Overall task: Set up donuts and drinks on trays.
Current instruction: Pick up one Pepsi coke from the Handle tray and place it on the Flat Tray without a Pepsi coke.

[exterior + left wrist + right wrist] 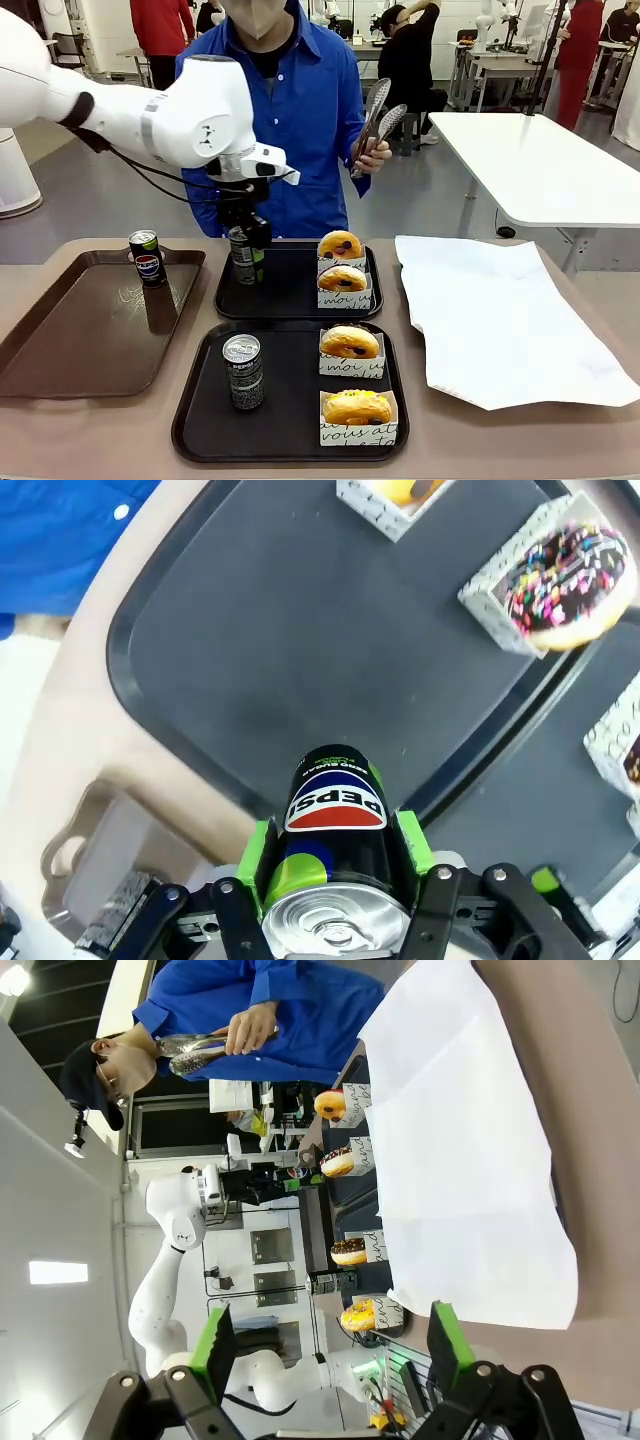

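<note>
My left pincer (335,880) is pinching a can (335,825) round its upper body, green pads (262,855) on both flanks, silver top toward my wrist. The can stays upright that way, so I can plant it base-first. It carries a red-blue Pepsi badge w/ green on the body, whereas the can already standing on the near tray (195,425) is grey-black w/ pale lettering (so I can't vouch this one matches it).

Straight below the pincer: the bare left half of the far tray (300,640). Can bottom looks at or just above the tray floor; can't tell contact. That side is free bc the two donuts (341,262) sit in their sleeves along the side away from my pincer, stacked front-to-back, leaving a drink slot. Near tray, on my side of the pincer, shows the same layout: can (243,371) one side, two donuts (352,375) on the other, so I judge that tray done and this one lacking only a drink.

Another Pepsi can (148,258) stands on the brown tray (60,345), off to my pincer's left. Beyond the pincer the person holds tongs (376,122) up, clear of the table.

Right pincer (325,1350): spread, nothing betw. the pads, idle and looking across the white paper (470,1150).

Next, as I judge it: lower till seated, release, lift straight up.
</note>
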Action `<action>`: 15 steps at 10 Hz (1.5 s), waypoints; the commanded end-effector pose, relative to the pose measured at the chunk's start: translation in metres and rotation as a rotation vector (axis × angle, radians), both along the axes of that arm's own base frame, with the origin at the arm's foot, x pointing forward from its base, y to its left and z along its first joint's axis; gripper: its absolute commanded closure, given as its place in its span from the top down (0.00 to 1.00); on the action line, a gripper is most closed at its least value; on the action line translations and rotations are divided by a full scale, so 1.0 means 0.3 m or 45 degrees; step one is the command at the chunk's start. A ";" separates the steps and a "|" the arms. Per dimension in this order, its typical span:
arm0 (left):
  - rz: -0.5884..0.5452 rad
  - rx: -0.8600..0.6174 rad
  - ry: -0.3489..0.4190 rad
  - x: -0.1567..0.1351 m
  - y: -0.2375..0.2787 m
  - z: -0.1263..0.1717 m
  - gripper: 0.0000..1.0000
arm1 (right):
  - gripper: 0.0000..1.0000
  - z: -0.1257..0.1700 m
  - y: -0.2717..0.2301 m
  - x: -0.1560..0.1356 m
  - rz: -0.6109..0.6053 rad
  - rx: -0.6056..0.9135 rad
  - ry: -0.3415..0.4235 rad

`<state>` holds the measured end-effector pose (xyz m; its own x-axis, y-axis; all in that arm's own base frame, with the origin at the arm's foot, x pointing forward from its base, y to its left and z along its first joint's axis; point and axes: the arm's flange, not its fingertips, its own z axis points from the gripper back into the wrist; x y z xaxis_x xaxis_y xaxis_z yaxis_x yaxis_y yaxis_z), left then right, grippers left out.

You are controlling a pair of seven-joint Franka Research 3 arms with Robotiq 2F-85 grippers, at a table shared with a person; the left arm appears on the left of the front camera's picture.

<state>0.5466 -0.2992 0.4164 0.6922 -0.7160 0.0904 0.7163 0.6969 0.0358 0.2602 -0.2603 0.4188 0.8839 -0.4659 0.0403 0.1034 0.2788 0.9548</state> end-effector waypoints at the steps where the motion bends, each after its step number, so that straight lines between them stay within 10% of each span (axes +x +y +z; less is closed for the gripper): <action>1: 0.042 0.043 -0.059 0.060 -0.087 -0.012 0.59 | 1.00 0.001 -0.003 0.003 -0.002 0.013 -0.028; 8: 0.035 0.071 0.050 0.108 -0.151 -0.114 0.59 | 1.00 0.001 -0.003 0.003 -0.002 0.013 -0.028; 9: 0.038 0.070 0.044 0.091 -0.147 -0.122 1.00 | 1.00 0.001 -0.003 0.003 -0.002 0.013 -0.028; 11: 0.011 0.057 0.010 0.033 -0.141 -0.064 1.00 | 1.00 0.001 -0.003 0.003 -0.002 0.013 -0.028; 12: -0.001 0.051 0.007 0.006 -0.129 -0.014 0.80 | 1.00 0.001 -0.003 0.003 -0.002 0.013 -0.028; 15: 0.047 0.044 0.004 -0.088 -0.020 0.119 1.00 | 1.00 0.001 -0.003 0.003 -0.002 0.013 -0.028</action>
<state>0.5406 -0.3291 0.4487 0.7093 -0.7011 0.0736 0.6980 0.7130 0.0655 0.2603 -0.2603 0.4186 0.8840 -0.4658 0.0398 0.1038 0.2786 0.9548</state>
